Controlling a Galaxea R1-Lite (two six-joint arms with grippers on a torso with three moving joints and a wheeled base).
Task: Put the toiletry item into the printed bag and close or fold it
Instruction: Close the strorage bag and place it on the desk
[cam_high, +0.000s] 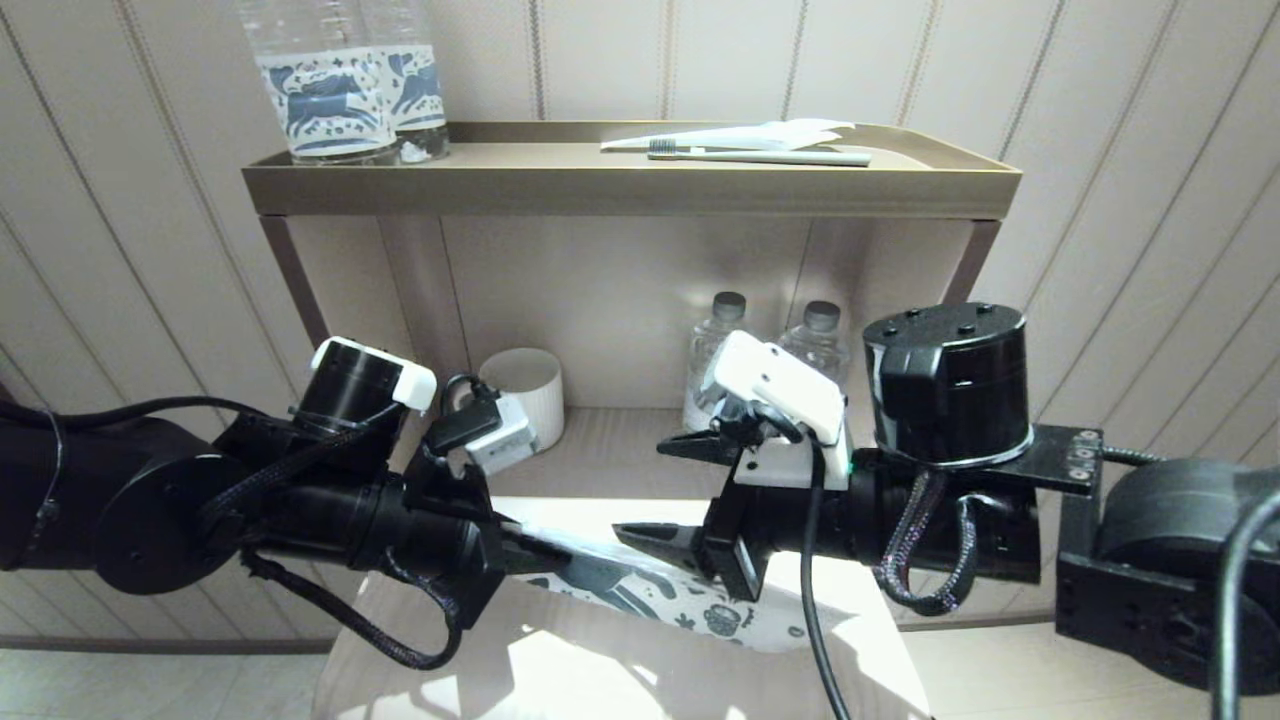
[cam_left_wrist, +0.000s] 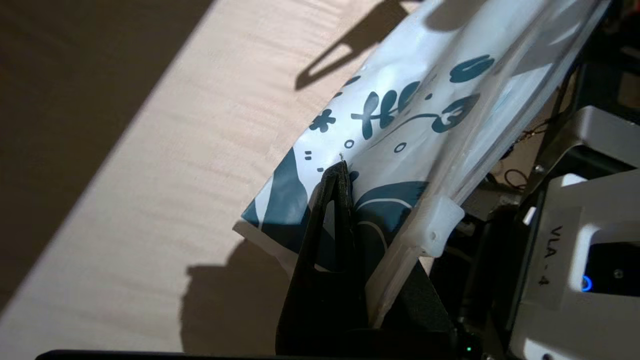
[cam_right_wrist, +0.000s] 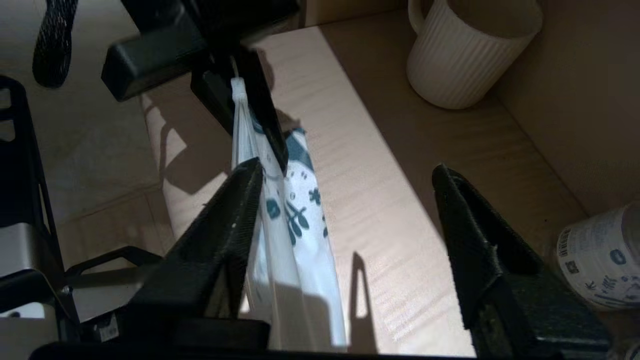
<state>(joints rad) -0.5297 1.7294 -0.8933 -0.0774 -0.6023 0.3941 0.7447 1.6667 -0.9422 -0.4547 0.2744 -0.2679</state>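
1. The left gripper (cam_left_wrist: 342, 172) is clamped on 1 end of the bag (cam_left_wrist: 400, 130), close to the slider on its zip edge, and holds that end up off the table (cam_left_wrist: 165, 165).
2. The right gripper (cam_right_wrist: 345, 185) stands wide and holds nothing. 1 finger (cam_right_wrist: 225, 225) lies just against the bag's zip edge; the other is well apart from it, over bare table.
3. In the head view the bag (cam_high: 640, 590) runs long-ways between the 2 grippers, from the left gripper (cam_high: 535, 553) toward the right gripper (cam_high: 650, 490), its far end sagging to the table below the right arm.
4. So the bag's long axis points almost straight at the right gripper, which faces it end-on with the zip edge at 1 side of its gap. That is the nearer free gripper for working the mouth or the slider.
5. A toothbrush (cam_high: 760, 155) lies on the top shelf (cam_high: 630, 190) beside a white wrapper (cam_high: 740, 135), well above and behind both grippers. Whether anything is already inside the bag I cannot tell.
6. A mug (cam_right_wrist: 465, 50) stands beyond the bag at the back.
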